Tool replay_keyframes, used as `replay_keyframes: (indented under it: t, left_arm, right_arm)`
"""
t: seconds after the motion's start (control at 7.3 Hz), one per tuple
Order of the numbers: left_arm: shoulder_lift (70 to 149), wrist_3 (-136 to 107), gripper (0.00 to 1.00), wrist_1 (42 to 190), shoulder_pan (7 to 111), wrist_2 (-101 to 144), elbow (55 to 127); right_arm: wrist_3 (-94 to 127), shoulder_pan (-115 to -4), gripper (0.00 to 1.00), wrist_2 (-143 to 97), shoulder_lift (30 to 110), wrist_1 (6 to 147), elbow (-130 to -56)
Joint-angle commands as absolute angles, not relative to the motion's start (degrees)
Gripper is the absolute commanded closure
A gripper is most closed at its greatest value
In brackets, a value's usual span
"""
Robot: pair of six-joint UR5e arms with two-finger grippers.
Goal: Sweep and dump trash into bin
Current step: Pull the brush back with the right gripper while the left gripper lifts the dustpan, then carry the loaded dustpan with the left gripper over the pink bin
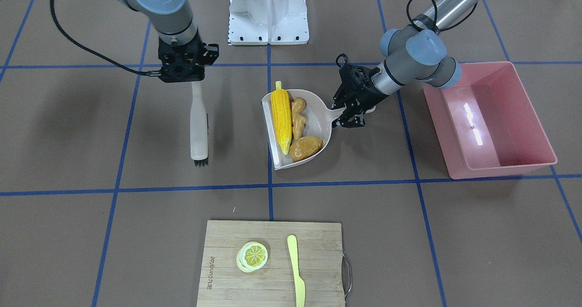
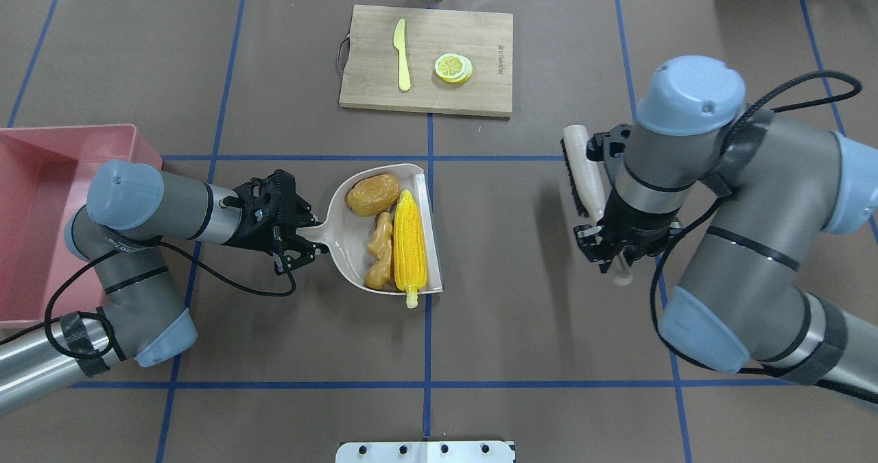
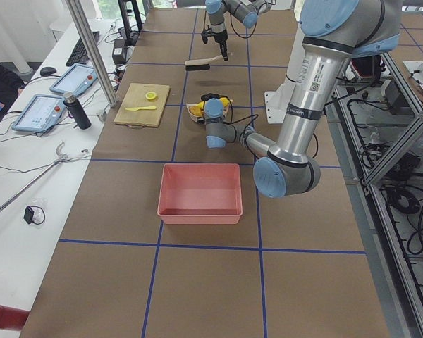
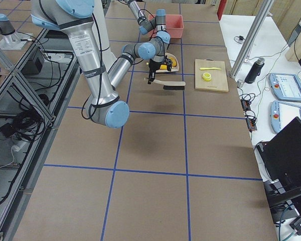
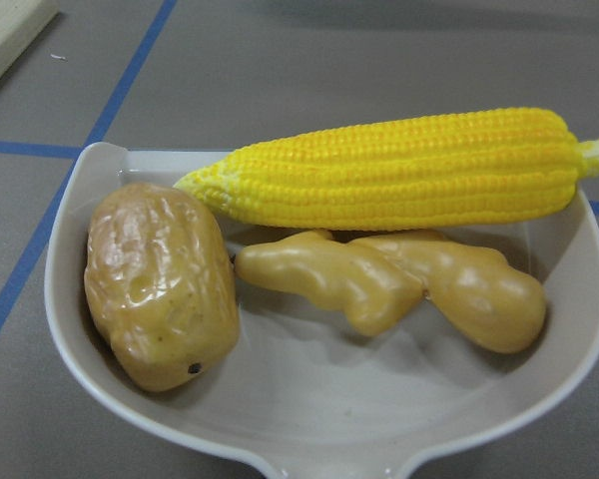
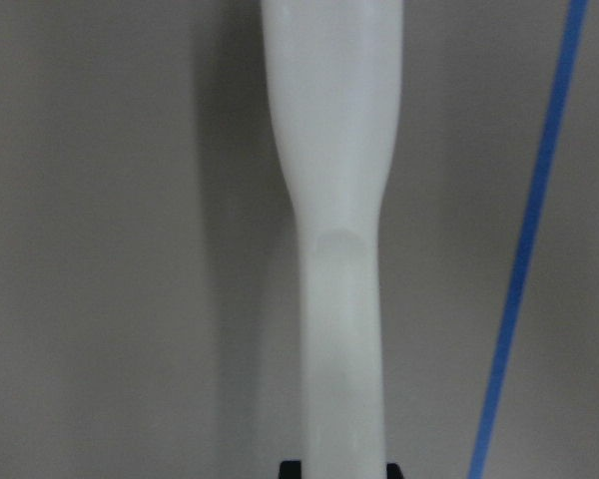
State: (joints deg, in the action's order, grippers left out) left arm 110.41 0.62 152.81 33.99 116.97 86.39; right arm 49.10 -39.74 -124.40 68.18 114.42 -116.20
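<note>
- Three toy foods fill the left wrist view: a corn cob (image 5: 399,170), a ginger root (image 5: 399,284) and a potato (image 5: 160,284) lie side by side in the dustpan (image 5: 329,409). Neither gripper shows in that view.
- From the front we see the left gripper (image 1: 349,110) pinching the dustpan's handle, jaws pressed on it from both sides.
- Our right wrist view gives only a pale handle. The front view shows it belongs to a brush (image 1: 198,125), clamped at its end in the right gripper (image 1: 194,80), with the bristled end pointing away from the robot.
- The corn lies along the dustpan's straight lip, the ginger beside it, and the potato against the curved wall.
- The bin (image 1: 518,107) stands well apart from the dustpan, with light glaring on its glossy floor.
- The left arm (image 1: 423,52) bends its elbow between dustpan and bin.
- A cutting board (image 1: 227,261) carries a lemon slice (image 1: 253,255) and a knife (image 1: 296,270).
</note>
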Motion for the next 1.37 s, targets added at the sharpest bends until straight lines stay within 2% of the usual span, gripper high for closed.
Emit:
replay_keyframes:
  t: [0.0, 0.55, 0.96, 1.23]
  left_arm:
    - [110.1, 0.6, 1.00, 153.2, 34.6, 117.1, 89.0]
    - [103.4, 0.4, 1.00, 153.3, 40.2, 109.6, 101.0]
    - [96.2, -0.4, 1.00, 152.8, 45.2, 105.7, 109.6]
    - [88.6, -8.8, 1.00, 153.6, 48.7, 106.2, 112.4]
  right_arm:
    - [41.7, -46.7, 1.00, -125.3, 75.7, 114.2, -117.0]
    - [32.3, -55.2, 1.00, -129.2, 86.2, 114.1, -117.2]
    - [28.4, -59.1, 1.00, -130.7, 101.2, 97.4, -115.8]
    - [27.4, -59.9, 1.00, -132.4, 106.0, 89.5, -113.6]
